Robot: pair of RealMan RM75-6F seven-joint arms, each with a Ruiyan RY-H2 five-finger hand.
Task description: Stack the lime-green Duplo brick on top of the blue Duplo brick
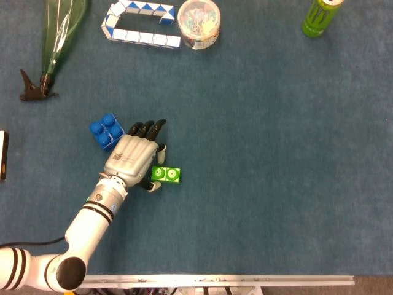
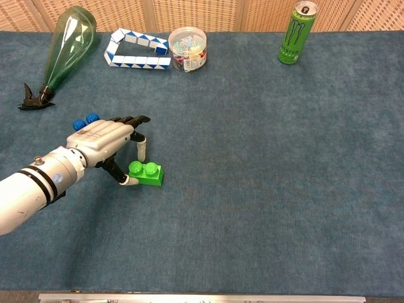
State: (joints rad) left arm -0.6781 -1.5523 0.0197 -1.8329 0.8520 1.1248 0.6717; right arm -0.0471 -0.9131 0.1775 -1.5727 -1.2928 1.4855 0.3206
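Note:
The lime-green Duplo brick (image 1: 166,175) (image 2: 146,173) lies flat on the blue cloth, studs up. My left hand (image 1: 132,158) (image 2: 104,140) hovers just left of it with its fingers spread. The thumb tip sits at the brick's near left end, and a white-tipped finger points down close behind its far left corner. I cannot tell whether either one presses on the brick. The blue Duplo brick (image 1: 105,131) (image 2: 85,121) stands behind the hand, to its far left, partly hidden by the knuckles in the chest view. My right hand does not show in either view.
Along the far edge are a green glass bottle (image 1: 58,34) (image 2: 66,44) lying on its side, a blue-white snake puzzle (image 1: 142,24), a round clear tub (image 1: 198,21) and a green can (image 1: 320,15) (image 2: 294,33). The table's metal front rail (image 1: 215,281) runs below.

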